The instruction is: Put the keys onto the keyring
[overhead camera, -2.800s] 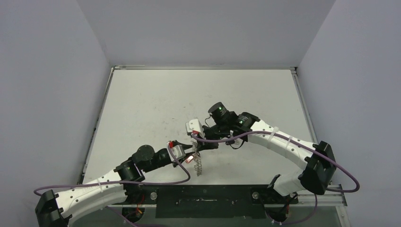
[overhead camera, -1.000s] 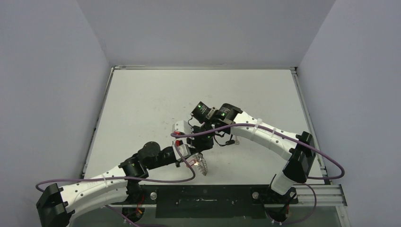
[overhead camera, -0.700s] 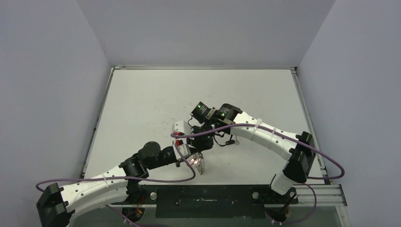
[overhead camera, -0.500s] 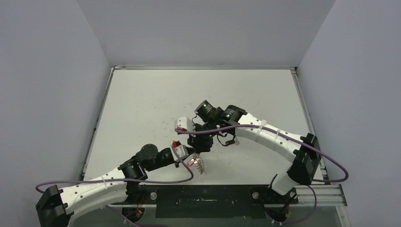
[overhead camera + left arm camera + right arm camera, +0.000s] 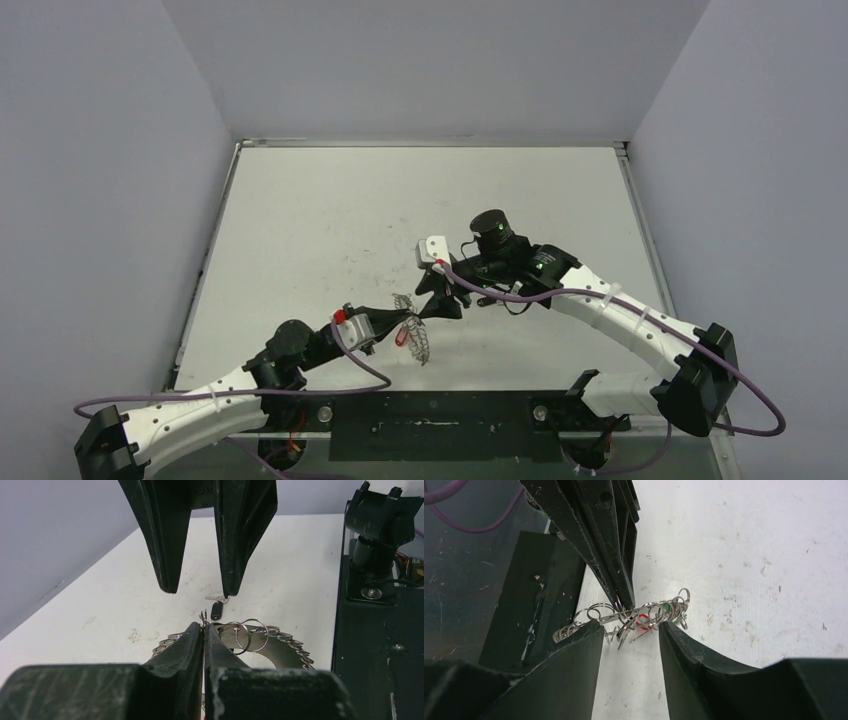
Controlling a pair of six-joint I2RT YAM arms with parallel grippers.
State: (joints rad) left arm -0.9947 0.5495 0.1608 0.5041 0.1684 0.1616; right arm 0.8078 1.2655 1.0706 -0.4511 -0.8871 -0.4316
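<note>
**Keyring pinched by left gripper; right gripper raised, empty.**

The keyring [image 5: 267, 647] sits near the front edge of the bench [image 5: 400, 200], its rim nipped in the pressed-together left gripper [image 5: 204, 627]. One black-headed key [image 5: 216, 611] shows just beyond it, apparently loose on the bench, though the wrist view is too cramped for me to be sure. The right gripper [image 5: 430, 308] was over the ring half a second ago. It has now moved up, fingers spread, carrying nothing. I judge a red-tagged key already threaded.

Keyring [image 5: 272, 652] in left tool [image 5: 204, 626]
</note>
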